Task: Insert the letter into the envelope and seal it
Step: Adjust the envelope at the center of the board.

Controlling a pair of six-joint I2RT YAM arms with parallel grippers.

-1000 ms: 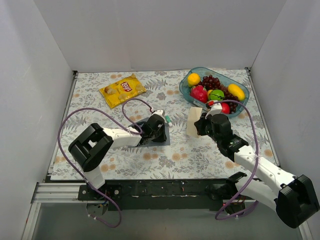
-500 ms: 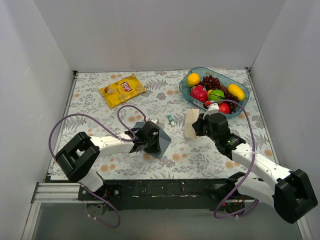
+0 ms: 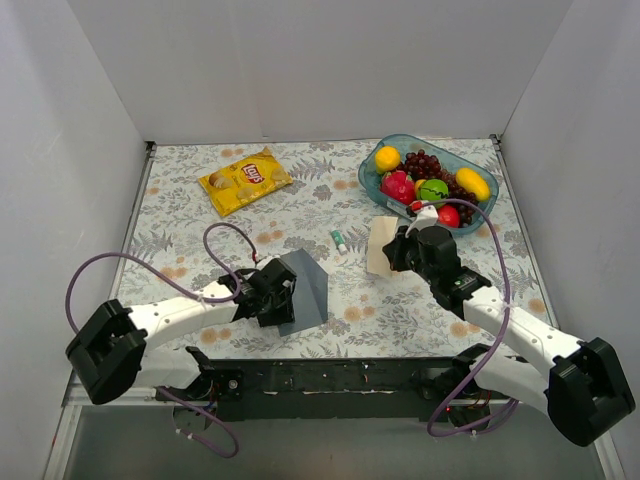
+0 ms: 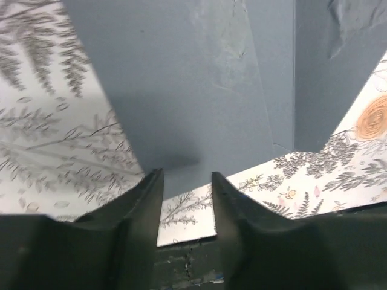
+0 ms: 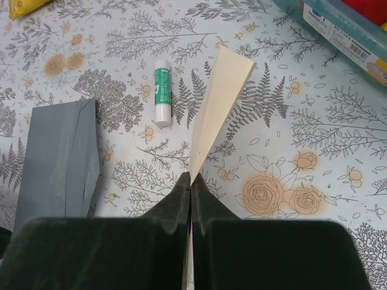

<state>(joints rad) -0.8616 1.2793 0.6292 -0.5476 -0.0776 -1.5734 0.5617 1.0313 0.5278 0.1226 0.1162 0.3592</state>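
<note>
- Across the flowered tablecloth (image 3: 320,190), left to right: one yellow crisp bag (image 3: 245,180) at the back, one grey-blue envelope (image 3: 305,285) near the front, one green-and-white glue stick (image 3: 340,241).
- Standing at the far right: one blue bowl (image 3: 366,176) of fruit.
- Reaching low from the left base with the left gripper (image 4: 186,181), fingers (image 4: 145,205) slightly apart, clamping nothing, tips at the envelope's near edge.
- Stretching forward from the right base with the right gripper (image 5: 191,181), fingers pressed together on the one cream letter (image 5: 221,103), holding it on edge just right of the glue stick, well apart from the envelope.
</note>
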